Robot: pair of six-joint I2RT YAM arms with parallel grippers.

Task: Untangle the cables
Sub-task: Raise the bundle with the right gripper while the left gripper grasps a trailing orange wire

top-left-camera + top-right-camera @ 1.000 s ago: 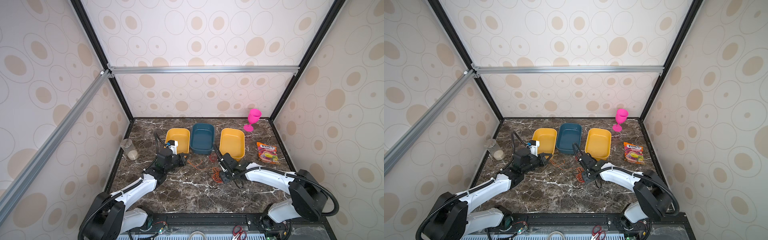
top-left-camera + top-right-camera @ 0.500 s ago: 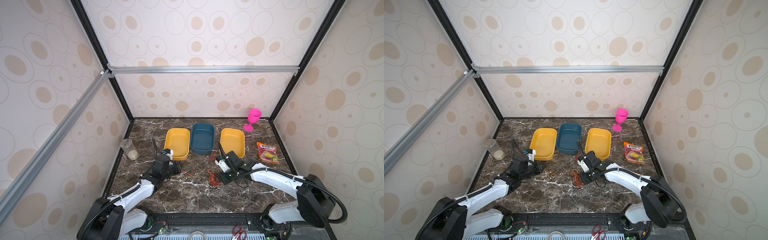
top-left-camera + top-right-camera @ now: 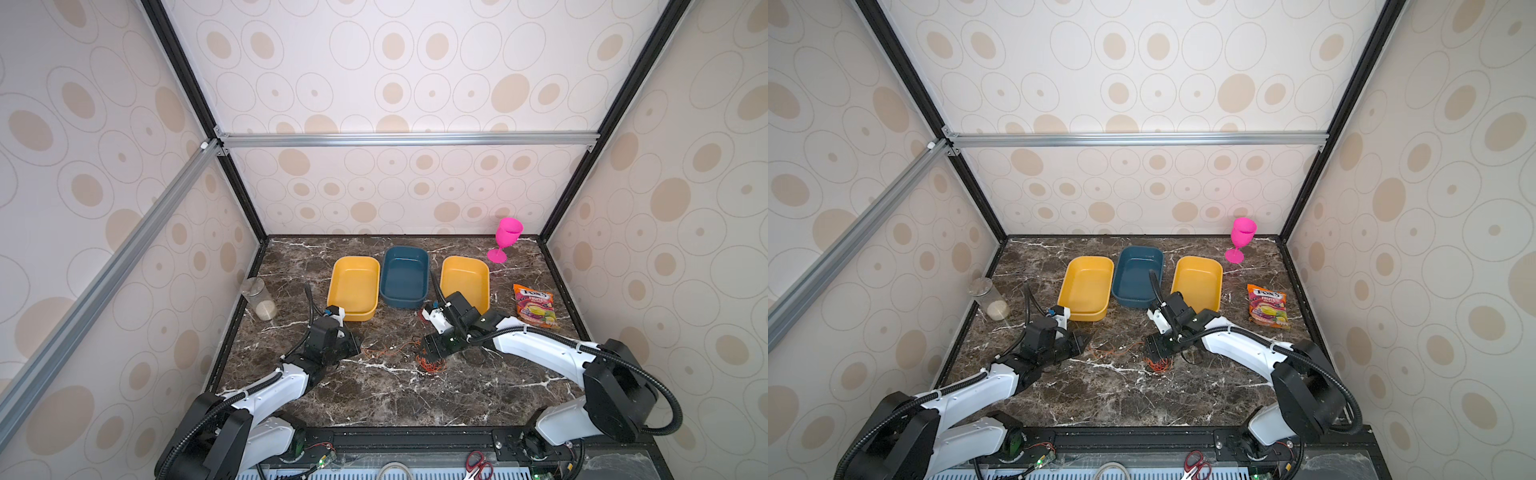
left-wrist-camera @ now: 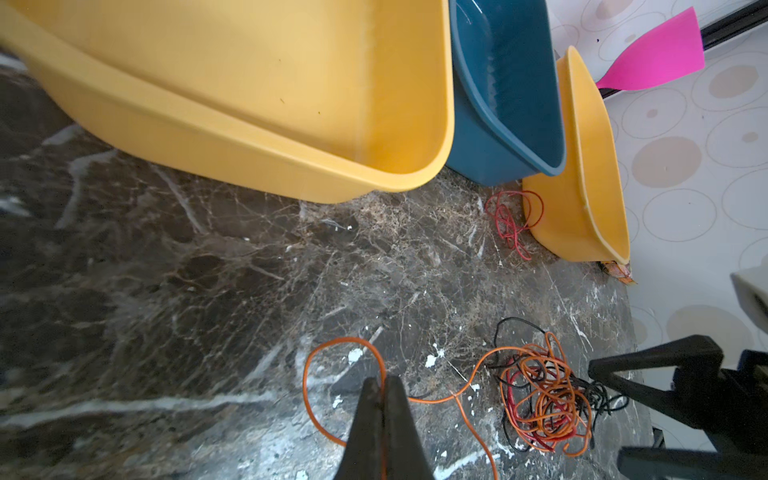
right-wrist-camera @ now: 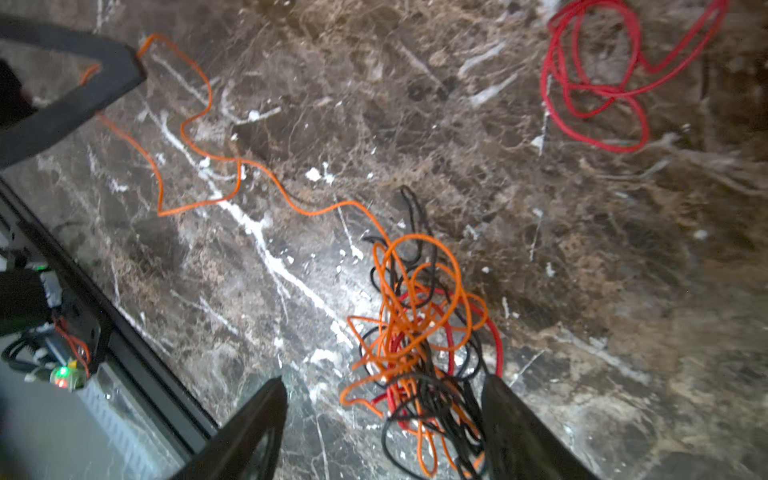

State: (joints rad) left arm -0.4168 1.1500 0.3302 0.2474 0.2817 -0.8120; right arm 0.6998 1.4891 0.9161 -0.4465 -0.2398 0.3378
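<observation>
Mid-separation, the left gripper (image 4: 381, 380) pinched the orange cable (image 5: 266, 183) while the right gripper (image 5: 385, 381) stood parted over the tangle (image 5: 415, 316), which likely needed pinning before any pull.

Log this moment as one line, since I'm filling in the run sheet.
left pincer: shut on orange cable | right pincer: open, astride tangle | red cable: lying apart

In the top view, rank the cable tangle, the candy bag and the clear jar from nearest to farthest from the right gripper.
1. cable tangle, at the right gripper tips, centre.
2. candy bag, right side.
3. clear jar, far left edge.
</observation>
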